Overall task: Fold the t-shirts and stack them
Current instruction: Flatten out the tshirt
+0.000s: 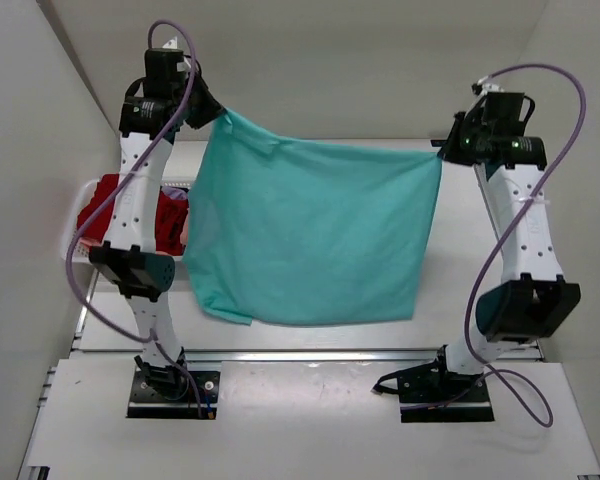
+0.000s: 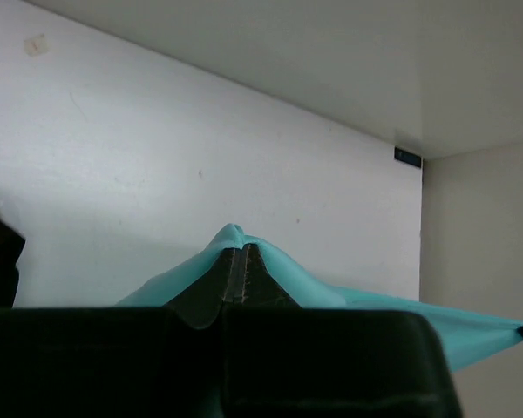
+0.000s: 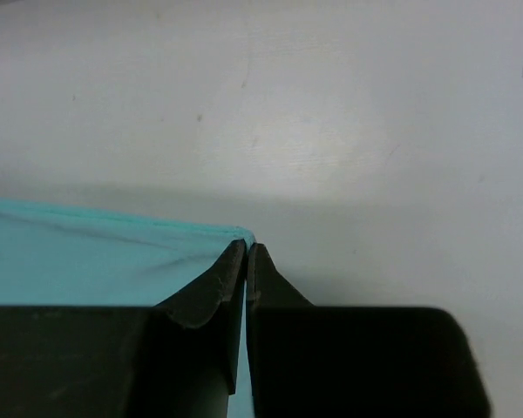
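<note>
Teal shirt [image 1: 315,235]: centre of the overhead frame, hanging spread out as a broad sheet between the two arms. Its top edge slopes slightly down from left to right. Its lower edge hangs above the table [image 1: 310,338] (whether they touch cannot be told).

Left gripper [image 1: 212,115]: upper left, jaws pinched tight on the shirt's upper left corner (in the wrist view, cloth peaks over the fingertips).

Right gripper [image 1: 442,150]: upper right, jaws clamped on the upper right corner.

Basket [image 1: 80,215]: white, at the left edge of the frame, partly hidden by the left arm.

Red shirts [image 1: 102,195]: bunched inside the basket.
</note>
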### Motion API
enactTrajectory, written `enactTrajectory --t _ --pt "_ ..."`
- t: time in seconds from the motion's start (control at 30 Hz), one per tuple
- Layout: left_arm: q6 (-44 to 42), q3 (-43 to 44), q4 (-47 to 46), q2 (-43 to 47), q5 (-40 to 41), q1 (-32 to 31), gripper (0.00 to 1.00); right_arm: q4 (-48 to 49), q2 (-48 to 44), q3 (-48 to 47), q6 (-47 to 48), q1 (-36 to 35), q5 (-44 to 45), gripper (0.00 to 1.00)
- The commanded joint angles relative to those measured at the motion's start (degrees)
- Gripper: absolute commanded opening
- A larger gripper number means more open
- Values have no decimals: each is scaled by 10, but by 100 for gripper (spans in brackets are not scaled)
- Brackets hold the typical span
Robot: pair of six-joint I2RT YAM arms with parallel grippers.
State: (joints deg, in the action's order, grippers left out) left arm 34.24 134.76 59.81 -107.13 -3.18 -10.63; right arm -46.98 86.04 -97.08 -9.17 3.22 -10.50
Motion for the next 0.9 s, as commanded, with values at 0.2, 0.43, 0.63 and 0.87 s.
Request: enactTrajectory --t 0.2,0.43,0.63,0.87 --pt "61 32 -146 51 -90 59 0 76 46 -257 20 -1 83 1" --pt "41 -86 -121 146 -93 23 0 66 -45 -137 32 20 90 0" --pt "14 -394 -118 297 -85 -17 0 78 -132 135 26 33 69 0" --pt "40 -743 -122 466 -114 -18 0 48 -259 383 -2 46 76 0"
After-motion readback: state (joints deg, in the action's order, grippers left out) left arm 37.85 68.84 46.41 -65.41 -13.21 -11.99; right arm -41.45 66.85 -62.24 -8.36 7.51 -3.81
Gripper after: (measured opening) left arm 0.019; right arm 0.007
